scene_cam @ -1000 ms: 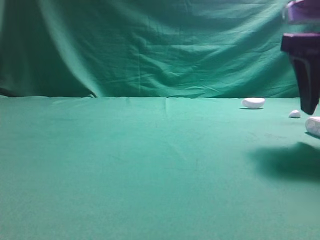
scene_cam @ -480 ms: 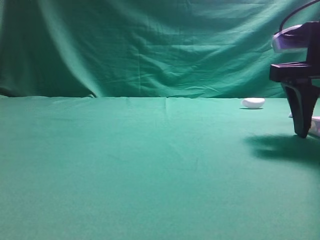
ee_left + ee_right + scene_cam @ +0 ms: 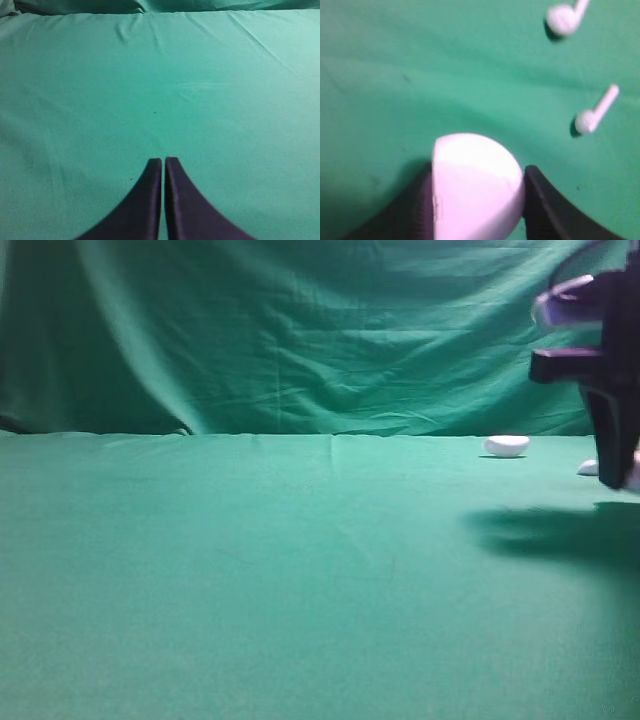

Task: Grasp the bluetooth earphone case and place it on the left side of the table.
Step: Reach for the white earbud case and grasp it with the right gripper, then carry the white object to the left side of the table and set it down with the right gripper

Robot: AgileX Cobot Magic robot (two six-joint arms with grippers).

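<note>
Over green-clothed table [image 3: 250, 570], green backdrop [image 3: 300, 330] behind: right gripper [image 3: 476, 200] pinches bluetooth earphone case [image 3: 477, 185] (two earbuds [image 3: 592, 112] nearby); left gripper [image 3: 163, 165] pressed together.

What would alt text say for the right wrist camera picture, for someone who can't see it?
A white earphone case sits clamped between the two dark fingers of the right claw, seen from close above a green table. Two small white earbuds lie loose on the cloth, upper right.

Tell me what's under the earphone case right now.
Green table cloth lies around and beneath the earphone case, held between the right gripper jaws. Whether it touches the cloth is hidden by the case itself.
</note>
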